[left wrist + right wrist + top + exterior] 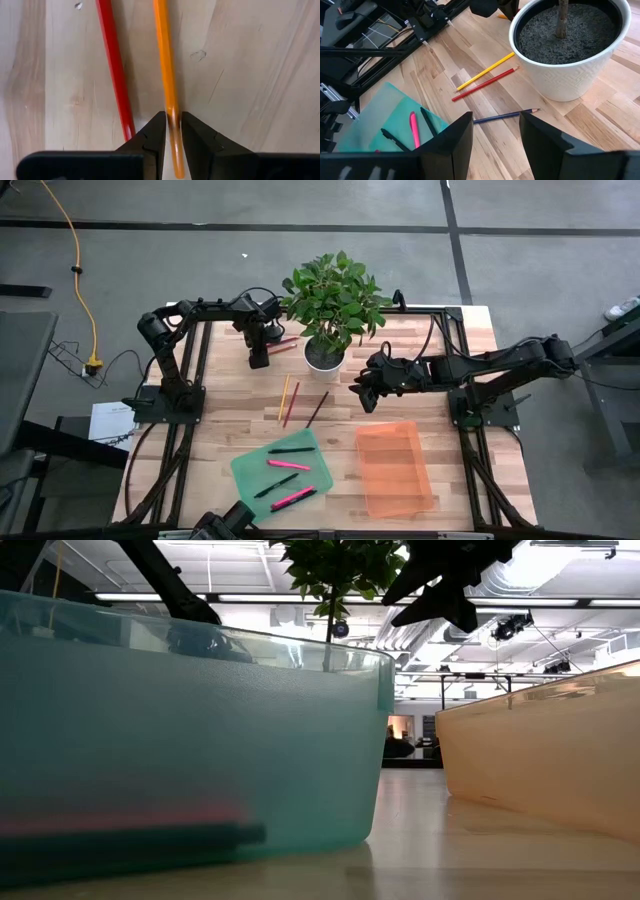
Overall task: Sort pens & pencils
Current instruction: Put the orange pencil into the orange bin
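Left hand (pixel 170 131) closing on orange pencil (pixel 166 70), right hand (pixel 495 131) released, holding nothing

Pale matt wooden table (pixel 230 420), translucent plastic teal bin (pixel 200 740), glossy painted orange pencil (pixel 165 65).

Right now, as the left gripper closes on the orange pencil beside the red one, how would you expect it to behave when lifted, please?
The orange pencil looks thin and straight, so it is probably stiff and light. The left gripper is closing on it near one end, so the long free end may droop or swivel. Its smooth surface could slip, and a nudge might roll it against the red pencil.
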Controlling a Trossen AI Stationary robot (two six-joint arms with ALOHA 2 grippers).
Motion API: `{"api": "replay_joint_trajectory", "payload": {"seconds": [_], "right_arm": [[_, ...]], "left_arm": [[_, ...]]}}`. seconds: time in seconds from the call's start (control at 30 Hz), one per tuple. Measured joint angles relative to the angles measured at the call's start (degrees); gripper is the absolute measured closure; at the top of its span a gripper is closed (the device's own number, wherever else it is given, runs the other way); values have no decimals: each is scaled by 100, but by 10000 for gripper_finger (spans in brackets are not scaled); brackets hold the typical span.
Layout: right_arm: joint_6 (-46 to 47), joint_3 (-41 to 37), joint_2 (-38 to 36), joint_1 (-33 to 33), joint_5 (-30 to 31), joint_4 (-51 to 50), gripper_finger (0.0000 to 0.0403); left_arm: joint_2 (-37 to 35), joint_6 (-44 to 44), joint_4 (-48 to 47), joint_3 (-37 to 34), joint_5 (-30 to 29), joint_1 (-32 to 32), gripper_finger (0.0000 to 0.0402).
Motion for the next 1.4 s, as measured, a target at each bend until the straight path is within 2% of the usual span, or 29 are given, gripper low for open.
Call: {"api": "replay_joint_trajectory", "payload": {"seconds": [0.3, 0.53, 0.7, 0.87, 1.4], "right_arm": [[0, 0, 0, 0, 0, 0, 249], [1, -1, 0, -2, 0, 0, 249], [2, 0, 0, -2, 0, 0, 249], [-5, -1, 0, 0, 0, 0, 249], [-15, -2, 0, 0, 0, -37, 249]], "left_arm": [[2, 25, 0, 0, -13, 0, 353], [2, 29, -11, 2, 27, 0, 394], [2, 32, -25, 2, 43, 2, 385], [2, 30, -76, 4, 65, 0, 397], [-182, 166, -326, -17, 92, 0, 401]]}}
